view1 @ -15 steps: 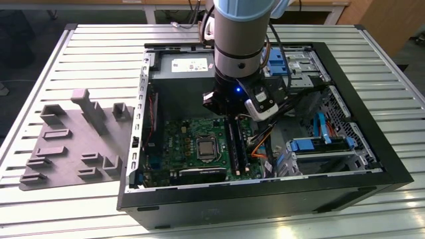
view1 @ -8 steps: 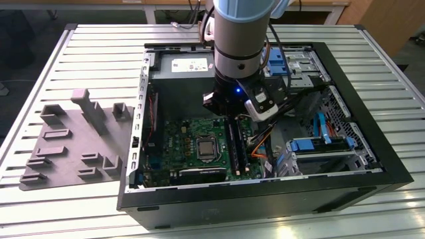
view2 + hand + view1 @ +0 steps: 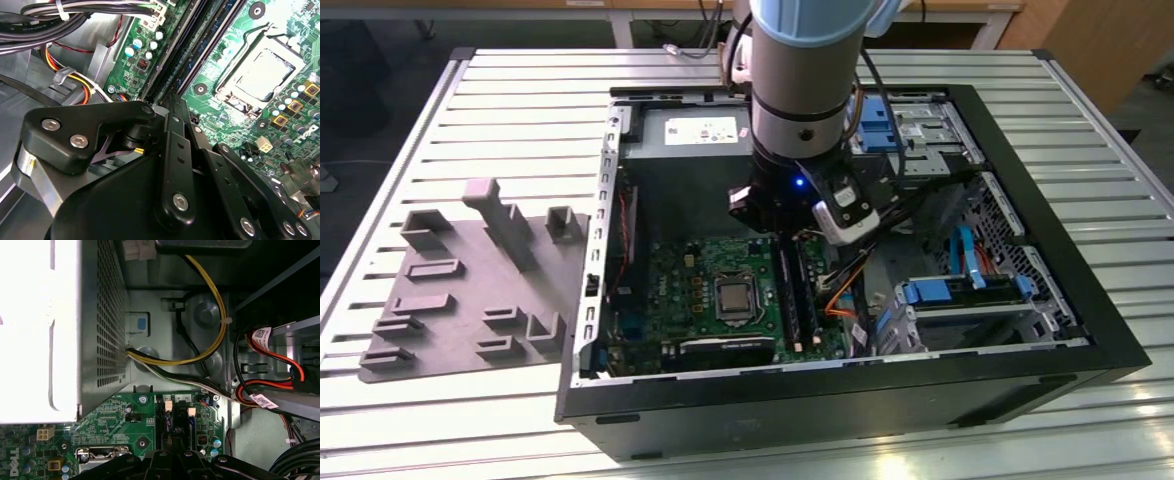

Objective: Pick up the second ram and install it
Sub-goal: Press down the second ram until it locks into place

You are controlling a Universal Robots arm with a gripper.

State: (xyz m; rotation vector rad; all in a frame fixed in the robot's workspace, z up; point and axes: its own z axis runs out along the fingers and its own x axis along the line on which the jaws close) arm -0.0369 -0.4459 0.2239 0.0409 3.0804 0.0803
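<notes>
— What kind of place is this?
— A lab or workshop, I think. A robot arm [image 3: 807, 90] works over an open computer case [image 3: 854, 390] on a slatted metal desk [image 3: 494, 110], beside a grey tray [image 3: 467, 290].

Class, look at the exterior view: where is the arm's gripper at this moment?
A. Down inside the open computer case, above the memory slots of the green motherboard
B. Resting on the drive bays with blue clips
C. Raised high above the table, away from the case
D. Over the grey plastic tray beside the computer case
A: the gripper is lowered inside the open computer case, over the motherboard, not over the grey tray.
</notes>
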